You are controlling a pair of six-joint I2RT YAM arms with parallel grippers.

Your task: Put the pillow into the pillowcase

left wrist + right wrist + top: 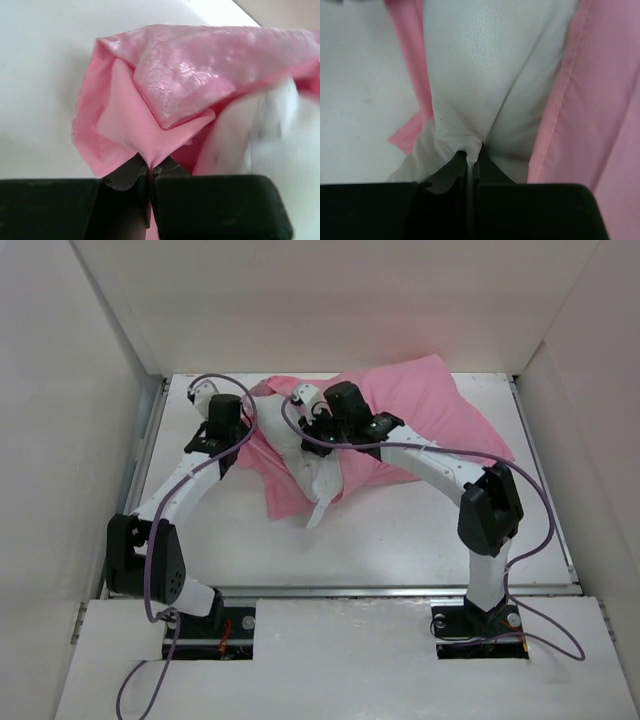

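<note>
The pink pillowcase (pixel 430 405) lies bunched at the back middle of the table. The white pillow (pixel 302 458) sticks out of its left end, and one corner trails toward me. My left gripper (pixel 254 426) is shut on a fold of the pillowcase's matte pink edge (pixel 145 135). The shiny embossed face (pixel 190 75) rises behind that fold, and the pillow (pixel 260 135) is a blur to its right. My right gripper (pixel 312 432) is shut on a pinch of the pillow's white fabric (pixel 470 75). The pillowcase hem (pixel 590 100) lies along both sides of that pinch.
White walls (pixel 90 390) enclose the table on the left, back and right. A metal rail (pixel 350 591) runs along the near edge by the arm bases. Purple cables (pixel 540 500) loop off both arms. Bare white tabletop (pixel 400 540) lies in front of the pillowcase.
</note>
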